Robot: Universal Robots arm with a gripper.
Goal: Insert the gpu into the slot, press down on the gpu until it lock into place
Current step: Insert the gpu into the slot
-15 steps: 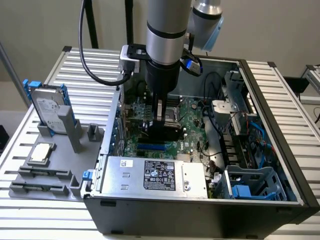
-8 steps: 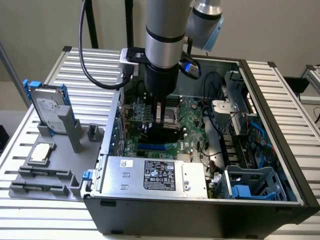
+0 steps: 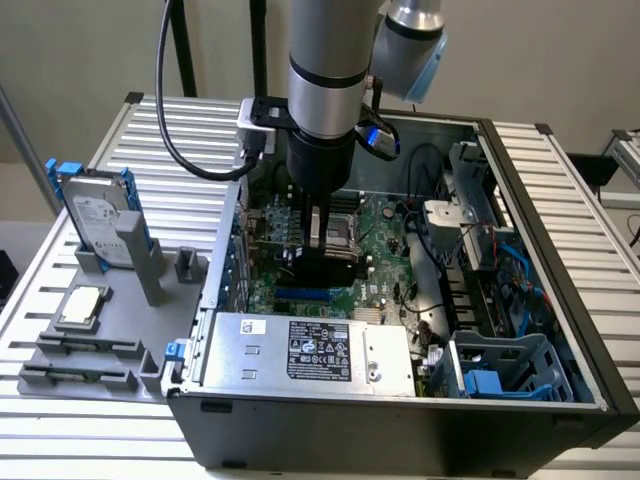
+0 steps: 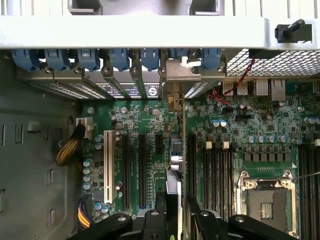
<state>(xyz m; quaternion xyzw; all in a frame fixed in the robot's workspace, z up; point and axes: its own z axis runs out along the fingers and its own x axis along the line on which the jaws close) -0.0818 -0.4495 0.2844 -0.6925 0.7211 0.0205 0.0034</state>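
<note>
In the exterior view my gripper (image 3: 325, 248) reaches down into the open computer case and is shut on the gpu (image 3: 338, 268), a black card held on edge over the motherboard. The slot (image 3: 304, 296), a bright blue strip, shows just beneath the card's lower edge; whether the two touch I cannot tell. The wrist view looks down the gpu (image 4: 174, 165) edge-on between the black fingers (image 4: 161, 202). Its metal bracket (image 4: 178, 75) stands at the case's rear panel. My gripper (image 4: 176, 205) grips the card's near end. The card covers the slot there.
A large silver labelled box (image 3: 310, 350) lies in the case just in front of the slot. Black expansion strips (image 4: 134, 167) and a white one (image 4: 108, 160) run beside the card, and memory strips (image 4: 215, 170) and the CPU socket (image 4: 267, 200) on the other side. A hard drive (image 3: 95, 215) stands outside.
</note>
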